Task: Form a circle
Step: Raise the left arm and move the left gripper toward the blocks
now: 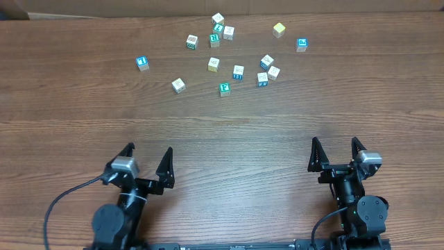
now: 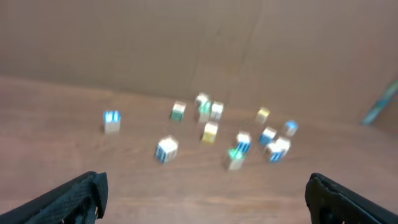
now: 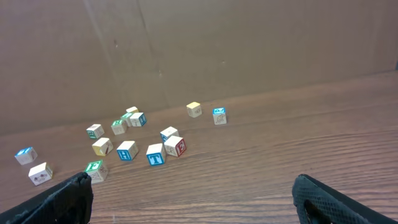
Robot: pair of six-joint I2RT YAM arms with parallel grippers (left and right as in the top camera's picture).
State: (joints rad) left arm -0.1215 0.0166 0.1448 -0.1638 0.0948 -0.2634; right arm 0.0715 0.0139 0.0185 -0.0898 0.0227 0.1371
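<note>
Work on the circle has not begun. Some fifteen small alphabet cubes (image 1: 238,71) lie scattered over the far part of the wooden table (image 1: 222,132), toward 12 o'clock in the overhead view, and they trace no ring of any kind. A loose knot of cubes sits at the 12 o'clock end of the scatter. A blue-faced cube (image 1: 142,63) lies alone at the 9 o'clock edge, a yellow cube (image 1: 279,30) sits out toward 2 o'clock, and a green-faced cube (image 1: 224,88) marks the 6 o'clock edge, nearest the arms. A few cubes touch or nearly touch, but most stand apart with uneven gaps. The left gripper (image 1: 149,149) sits at 7 o'clock and the right gripper (image 1: 334,141) at 5 o'clock, both well apart from the cubes. Each has its fingers spread wide with nothing between them, and both wrist views show only bare tabletop between the fingertips, with the cubes ahead. Judging by this layout, the whole job is left: the cubes must be gathered one by one and set edge to edge into a closed loop.
</note>
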